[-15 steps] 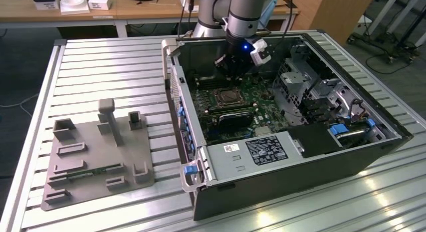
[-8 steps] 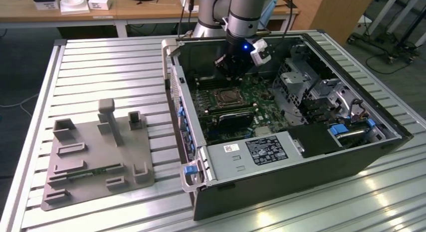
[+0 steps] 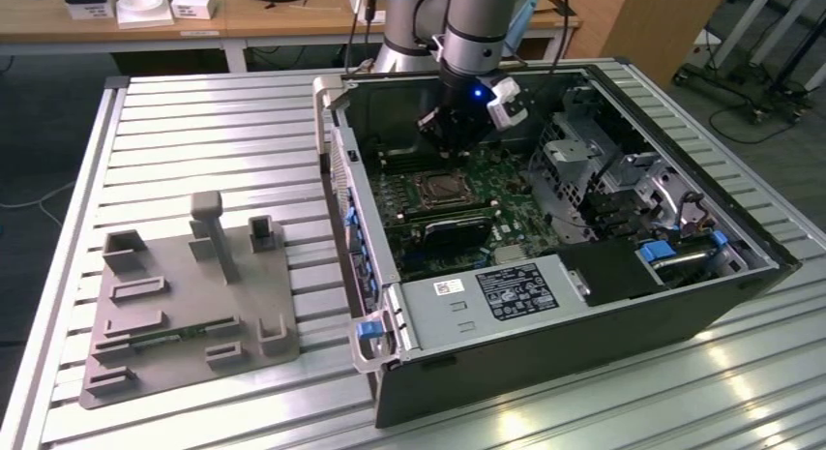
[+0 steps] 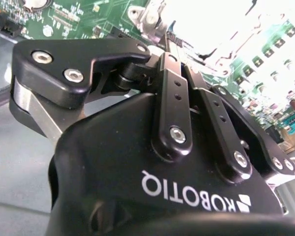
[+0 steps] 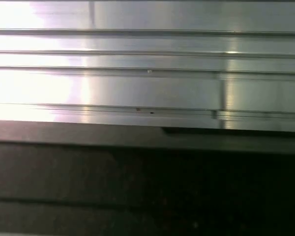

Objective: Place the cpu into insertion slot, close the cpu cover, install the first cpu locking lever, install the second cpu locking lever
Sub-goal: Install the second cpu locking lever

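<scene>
CPU work looked underway: the gripper [image 3: 452, 145] hung low over the slot [image 3: 446, 191] inside the case [image 3: 568, 315]. Whether its jaws held anything, I could not tell. How many steps were done was unclear.

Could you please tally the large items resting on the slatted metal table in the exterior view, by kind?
Open computer case: 1
Grey fixture plate: 1
Total: 2
The gripper hangs inside the case, above the insertion slot.
</scene>
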You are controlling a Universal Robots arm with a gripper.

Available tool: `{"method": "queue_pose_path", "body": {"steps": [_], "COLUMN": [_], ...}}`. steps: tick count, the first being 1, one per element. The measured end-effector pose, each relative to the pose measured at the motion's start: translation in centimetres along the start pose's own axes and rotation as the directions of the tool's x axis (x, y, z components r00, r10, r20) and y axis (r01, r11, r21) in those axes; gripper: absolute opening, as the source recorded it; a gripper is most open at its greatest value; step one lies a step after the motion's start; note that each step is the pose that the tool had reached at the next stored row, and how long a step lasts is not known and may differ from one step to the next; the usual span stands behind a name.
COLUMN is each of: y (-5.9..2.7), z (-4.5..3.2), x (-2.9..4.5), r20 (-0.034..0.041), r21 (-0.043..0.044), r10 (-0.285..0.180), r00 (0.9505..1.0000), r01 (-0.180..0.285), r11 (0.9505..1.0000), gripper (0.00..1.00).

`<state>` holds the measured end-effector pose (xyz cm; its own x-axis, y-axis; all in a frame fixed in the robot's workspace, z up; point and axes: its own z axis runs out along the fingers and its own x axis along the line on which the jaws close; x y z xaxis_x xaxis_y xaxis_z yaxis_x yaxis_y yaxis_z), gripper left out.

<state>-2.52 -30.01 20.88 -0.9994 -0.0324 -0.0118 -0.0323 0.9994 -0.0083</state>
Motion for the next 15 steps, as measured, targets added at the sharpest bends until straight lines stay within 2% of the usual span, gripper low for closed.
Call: {"method": "queue_pose_path", "body": {"steps": [8,12,15], "y": [-1.24,-1.44,-1.47], "z": [0.02,-0.01,-0.01], "x": [0.04,-0.08,-0.45], "r20": [-0.0002,-0.0023,-0.0058], "r21": [-0.0002,0.0001,0.0], "r10": [0.0,0.0,0.0], "r00": [1.0,1.0,1.0], "r01": [0.0,0.0,0.0], "r11": [1.0,1.0,1.0], "gripper": [0.1,0.1,0.1]}}
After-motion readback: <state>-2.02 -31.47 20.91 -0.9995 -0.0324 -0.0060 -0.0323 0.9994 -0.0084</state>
